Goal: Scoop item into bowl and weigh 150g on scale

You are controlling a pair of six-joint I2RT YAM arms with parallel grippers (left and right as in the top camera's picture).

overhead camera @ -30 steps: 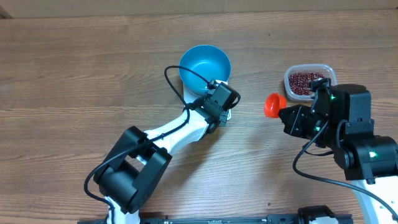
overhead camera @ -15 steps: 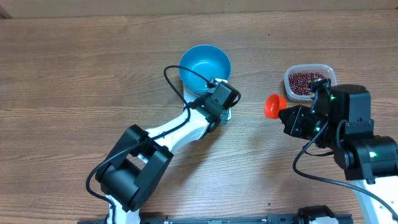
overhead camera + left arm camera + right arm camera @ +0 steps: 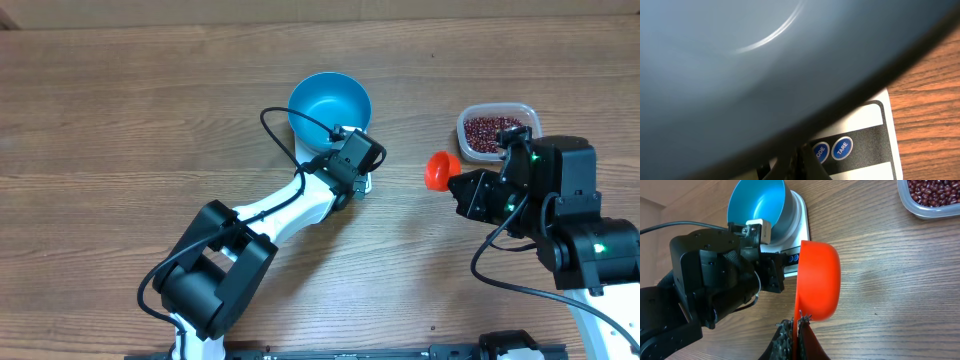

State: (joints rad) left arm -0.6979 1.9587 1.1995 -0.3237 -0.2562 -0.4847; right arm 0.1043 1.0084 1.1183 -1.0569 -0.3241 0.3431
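The right gripper (image 3: 794, 326) is clamped tight on the handle of an orange scoop (image 3: 818, 280), tipped on its side near the scale (image 3: 802, 215). The left gripper (image 3: 799, 161), pinched closed and empty, sits at the scale's buttons. The blue bowl (image 3: 330, 103) stands on the scale. The beans (image 3: 490, 131) lie in a clear tub (image 3: 531, 117), well apart from it.

Wood-grain brown tabletop (image 3: 120, 100) filled view. Clear rounded-rectangular plastic tub (image 3: 500, 107) sat at right side, toward far edge. Orange-red scoop (image 3: 440, 169) was just left of tub, not touching it. Its cup stood on edge, mouth turned left in right wrist view.
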